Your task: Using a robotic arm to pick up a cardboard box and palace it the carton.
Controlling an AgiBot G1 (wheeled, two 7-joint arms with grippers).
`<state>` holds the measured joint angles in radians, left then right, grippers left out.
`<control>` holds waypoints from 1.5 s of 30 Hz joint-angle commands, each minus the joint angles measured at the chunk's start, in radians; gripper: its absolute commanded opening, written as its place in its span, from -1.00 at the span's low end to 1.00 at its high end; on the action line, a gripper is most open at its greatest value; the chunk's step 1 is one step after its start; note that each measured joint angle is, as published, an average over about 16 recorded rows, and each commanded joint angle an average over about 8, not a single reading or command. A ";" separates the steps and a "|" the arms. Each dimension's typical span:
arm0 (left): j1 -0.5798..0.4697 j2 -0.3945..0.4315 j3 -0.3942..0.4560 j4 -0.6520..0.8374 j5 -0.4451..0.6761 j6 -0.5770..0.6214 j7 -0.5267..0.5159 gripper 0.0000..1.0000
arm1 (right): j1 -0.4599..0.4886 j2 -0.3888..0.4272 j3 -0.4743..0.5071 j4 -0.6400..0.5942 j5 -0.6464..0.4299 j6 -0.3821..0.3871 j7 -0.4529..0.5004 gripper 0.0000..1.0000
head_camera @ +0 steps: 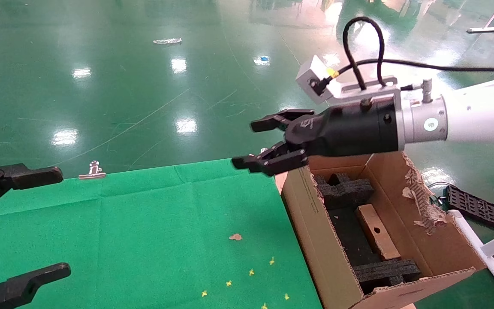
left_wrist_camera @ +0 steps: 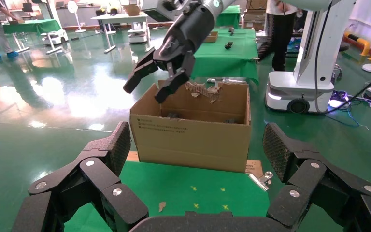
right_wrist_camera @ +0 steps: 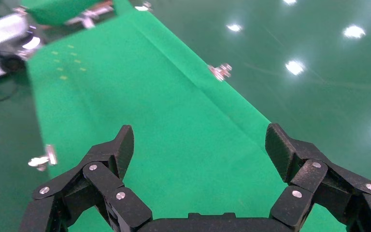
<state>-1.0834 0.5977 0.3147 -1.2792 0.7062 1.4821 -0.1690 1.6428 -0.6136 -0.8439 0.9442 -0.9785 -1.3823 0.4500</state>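
Nearest my head camera, at the lower left of the frame, the left gripper (head_camera: pixel 60 223) sits parked over the green cloth (head_camera: pixel 144 231), its two black fingers spread wide with nothing between them; in its own wrist view the same fingers (left_wrist_camera: pixel 104 159) frame the scene from either side. I see the robotic arm (head_camera: pixel 478 113), the right one, reaching in from the right edge of the head frame, white tube ending in a black gripper (head_camera: pixel 257 143) at mid-frame. Its jaws are apart and empty, fingertips hanging in the air above the far left corner of the carton (head_camera: pixel 311 240) and the cloth's edge, not touching either. The right wrist view shows the open fingers (right_wrist_camera: pixel 113 154) over bare green cloth. The carton stands at the lower right of the head frame, flaps up, one edge torn. Inside it I note black foam blocks (head_camera: pixel 343 189) at both ends, and the cardboard box (head_camera: pixel 378 231) lies flat on the carton floor between them, its small round hole facing up. A metal clip (head_camera: pixel 92 171) rests at the cloth's far edge, left of centre. Small yellow marks (head_camera: pixel 251 272) dot the cloth near the bottom.
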 commanded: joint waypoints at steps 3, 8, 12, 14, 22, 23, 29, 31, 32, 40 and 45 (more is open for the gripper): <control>0.000 0.000 0.000 0.000 0.000 0.000 0.000 1.00 | -0.085 0.000 0.085 0.051 0.037 -0.017 -0.039 1.00; 0.000 0.000 0.000 0.000 0.000 0.000 0.000 1.00 | -0.192 0.001 0.190 0.115 0.084 -0.038 -0.088 1.00; 0.000 0.000 0.000 0.000 0.000 0.000 0.000 1.00 | -0.277 0.001 0.275 0.166 0.121 -0.055 -0.128 1.00; 0.000 0.000 0.001 0.000 0.000 0.000 0.000 1.00 | -0.320 0.001 0.318 0.191 0.140 -0.064 -0.148 1.00; 0.000 0.000 0.001 0.000 -0.001 0.000 0.000 1.00 | -0.491 0.002 0.488 0.294 0.214 -0.098 -0.227 1.00; 0.000 0.000 0.001 0.000 -0.001 0.000 0.000 1.00 | -0.509 0.002 0.505 0.304 0.222 -0.101 -0.235 1.00; 0.000 0.000 0.001 0.000 -0.001 0.000 0.001 1.00 | -0.593 0.002 0.588 0.353 0.258 -0.117 -0.269 1.00; 0.000 0.000 0.001 0.000 -0.001 -0.001 0.001 1.00 | -0.604 0.002 0.599 0.360 0.263 -0.119 -0.272 1.00; 0.000 0.000 0.001 0.000 -0.001 -0.001 0.001 1.00 | -0.611 0.002 0.605 0.363 0.266 -0.121 -0.274 1.00; 0.000 -0.001 0.001 0.000 -0.001 -0.001 0.001 -0.04 | -0.592 0.002 0.587 0.352 0.260 -0.118 -0.268 1.00; 0.000 -0.001 0.001 0.000 -0.001 -0.001 0.001 -0.66 | -0.583 0.002 0.578 0.348 0.255 -0.116 -0.265 1.00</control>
<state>-1.0833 0.5972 0.3156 -1.2789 0.7054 1.4813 -0.1684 1.0589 -0.6111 -0.2645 1.2924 -0.7225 -1.4987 0.1844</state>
